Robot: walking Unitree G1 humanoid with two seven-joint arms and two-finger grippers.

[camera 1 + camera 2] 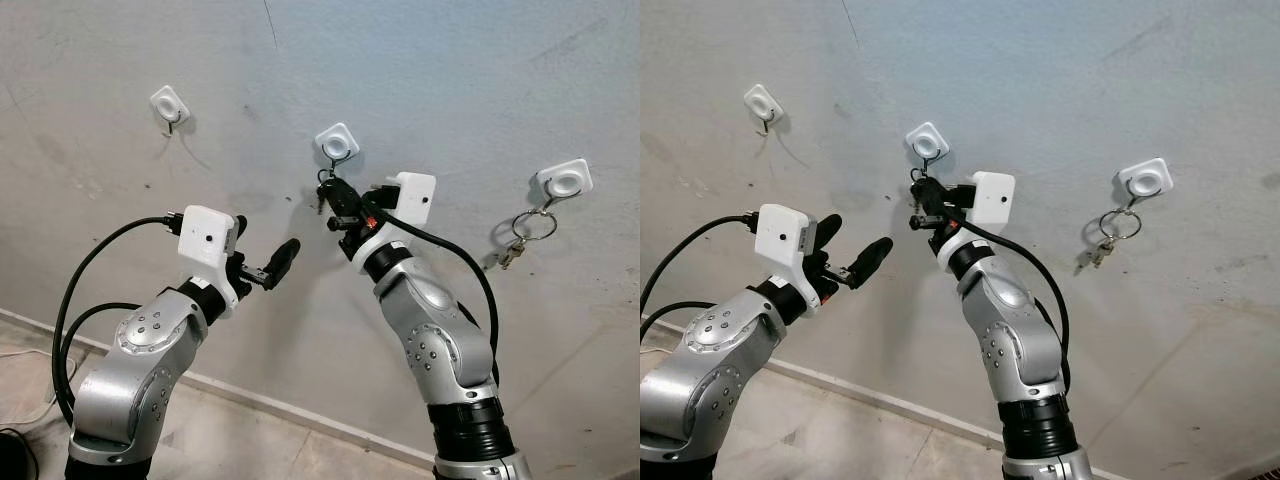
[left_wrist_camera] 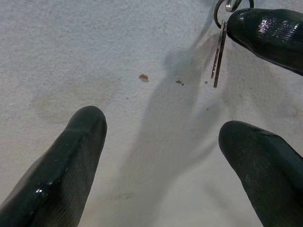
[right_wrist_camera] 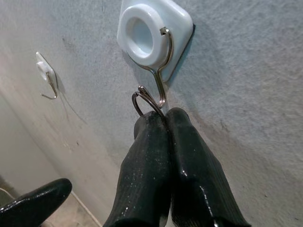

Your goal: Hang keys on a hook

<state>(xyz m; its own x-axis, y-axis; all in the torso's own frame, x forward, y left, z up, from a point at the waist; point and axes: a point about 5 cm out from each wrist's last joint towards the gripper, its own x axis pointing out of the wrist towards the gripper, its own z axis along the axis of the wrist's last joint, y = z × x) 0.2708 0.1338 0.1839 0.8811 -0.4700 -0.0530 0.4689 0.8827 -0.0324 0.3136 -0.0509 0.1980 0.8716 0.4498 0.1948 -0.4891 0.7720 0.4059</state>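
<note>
- Right end effector (image 3: 158, 118) is pinched tight on the silver metal key ring (image 3: 142, 101), right at the middle white square wall hook (image 3: 154, 35).
- Left end effector (image 1: 262, 262) hangs wide open, holding nothing, just left of it.

I can read no text, label, brand, number or sign anywhere on the wall, the hooks, the keys or my arms.

key ring (image 3: 140, 101) half hidden by right gripper (image 3: 163, 118)
</note>
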